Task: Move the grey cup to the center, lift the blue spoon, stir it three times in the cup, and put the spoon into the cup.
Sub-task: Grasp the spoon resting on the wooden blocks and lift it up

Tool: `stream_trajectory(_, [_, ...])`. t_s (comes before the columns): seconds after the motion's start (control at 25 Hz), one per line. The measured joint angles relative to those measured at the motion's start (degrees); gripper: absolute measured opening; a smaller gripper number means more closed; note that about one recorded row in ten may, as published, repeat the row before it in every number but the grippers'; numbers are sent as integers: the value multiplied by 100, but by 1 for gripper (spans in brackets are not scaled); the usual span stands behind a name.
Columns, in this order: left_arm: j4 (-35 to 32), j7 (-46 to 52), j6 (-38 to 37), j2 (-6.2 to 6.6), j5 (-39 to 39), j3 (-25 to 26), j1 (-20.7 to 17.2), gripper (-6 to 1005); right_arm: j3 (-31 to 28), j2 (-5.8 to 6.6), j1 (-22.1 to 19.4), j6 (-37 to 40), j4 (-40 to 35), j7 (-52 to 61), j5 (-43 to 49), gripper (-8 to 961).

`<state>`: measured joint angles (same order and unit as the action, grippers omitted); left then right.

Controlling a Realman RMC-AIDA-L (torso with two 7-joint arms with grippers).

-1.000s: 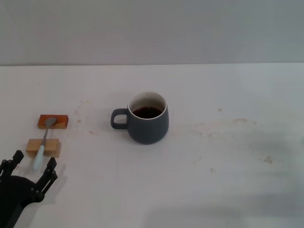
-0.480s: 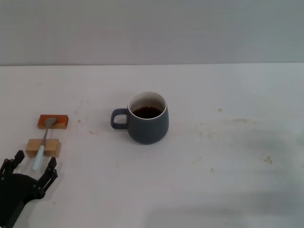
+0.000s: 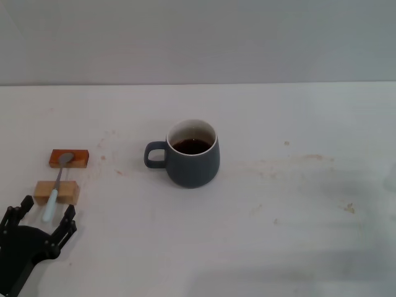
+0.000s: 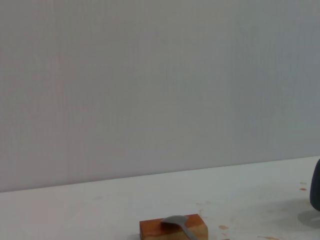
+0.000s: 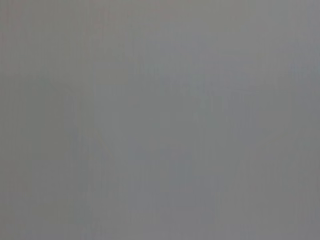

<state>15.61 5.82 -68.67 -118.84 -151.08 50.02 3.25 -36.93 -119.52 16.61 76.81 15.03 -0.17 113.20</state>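
Head view shows my left gripper (image 3: 42,213) low at the near left corner of the table (image 3: 297,204), its fingers (image 3: 67,218) spread wide, with the pale handle end of the spoon (image 3: 57,184) lying between the tips and nothing pinched yet. The spoon bridges two blocks: its bowl rests on the orange block (image 3: 68,158) farther from me, its handle crosses the tan block (image 3: 56,192) nearer me and juts toward my gripper. The cup (image 3: 192,154) sits well apart, about mid-table, handle turned to my left, dark liquid inside. So I judge the cup move is settled and lifting the spoon is the job in hand.

To do it well, I should centre on the handle's overhanging end, where there is air beneath it, and keep my fingertips clear of the tan block so I don't shove it and roll the spoon off. Close gently and squarely across the thin handle, then lift straight up before swinging toward the cup, so the bowl clears the orange block cleanly.

From my left wrist only the orange block (image 4: 173,227) with the spoon bowl (image 4: 176,221) on it shows, plus a sliver of the cup (image 4: 315,189). My right gripper is out of sight; its wrist view is blank grey.
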Motion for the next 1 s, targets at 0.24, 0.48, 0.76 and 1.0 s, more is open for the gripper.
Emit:
stream_trajectory(0.24, [5, 18, 3, -2, -1, -12, 8, 813, -3, 2, -34, 0, 64, 0, 0, -1])
stream_trajectory(0.48, [1, 49, 35, 1, -1, 7, 29, 683, 1, 3, -43, 4, 69, 0, -1, -1])
stream_trajectory(0.76, [-4, 54, 70, 2, -1, -17, 78, 578, 2, 3, -32, 2, 70, 0, -1, -2])
stream_trajectory(1.0, [3, 62, 71, 2, -1, -9, 79, 551, 1, 7, -27, 0, 70, 0, -1, -2])
